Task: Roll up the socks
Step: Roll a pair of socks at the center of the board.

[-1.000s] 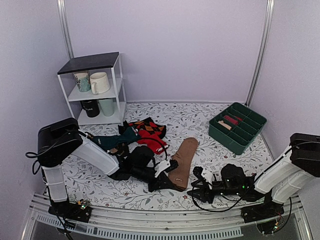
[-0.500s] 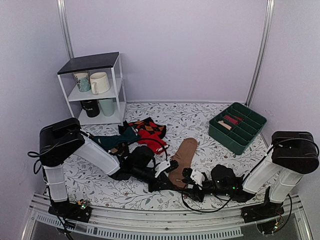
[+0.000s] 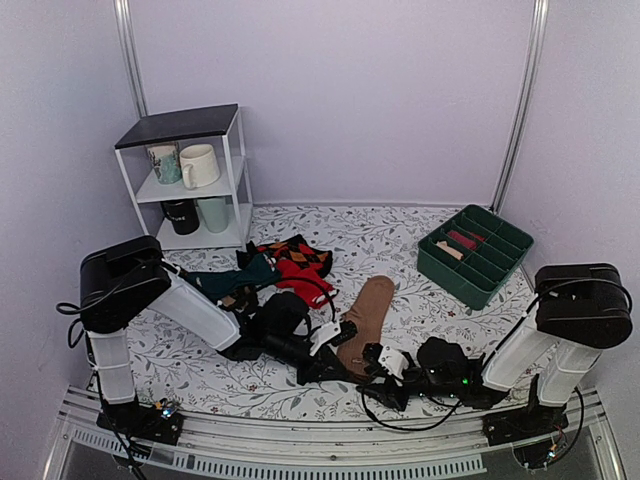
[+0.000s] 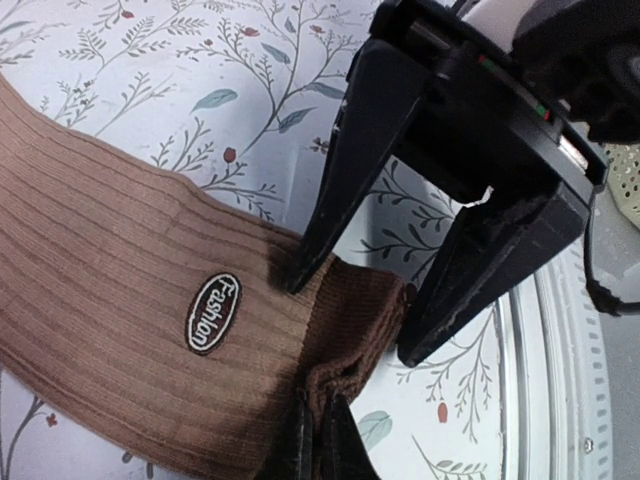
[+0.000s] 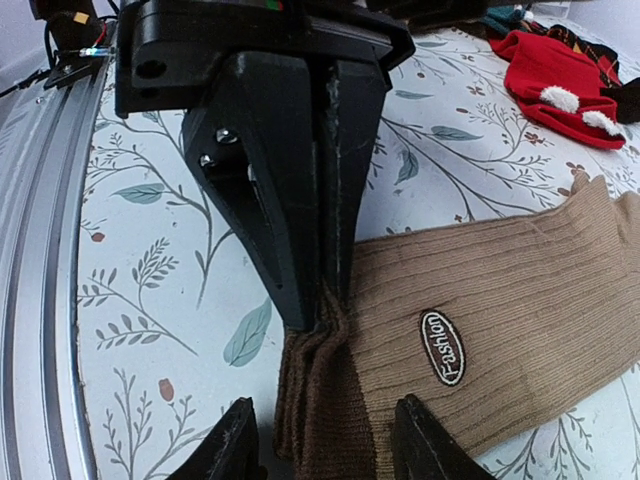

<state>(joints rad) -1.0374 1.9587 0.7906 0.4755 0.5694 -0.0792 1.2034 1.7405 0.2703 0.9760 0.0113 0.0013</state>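
From above, the socks (image 3: 366, 315) are seen laid flat by the middle of the floral surface's (image 3: 400, 235) near edge, cuff nearest it, probably so rolling can start there. The left gripper (image 3: 340, 360) and right gripper (image 3: 378, 362) are brought together at that end. A white shelf (image 3: 190, 175) occupies the far left corner and a green tray (image 3: 470, 290) the right edge, with lilac walls behind.

From the left wrist, the left jaws are seen clenched on the bunched cuff beside the label (image 4: 213, 312), apparently as an anchor.

From the right wrist, the right jaws are parted astride that cuff, with nothing grasped. A red sock (image 5: 555, 70) is seen beyond.
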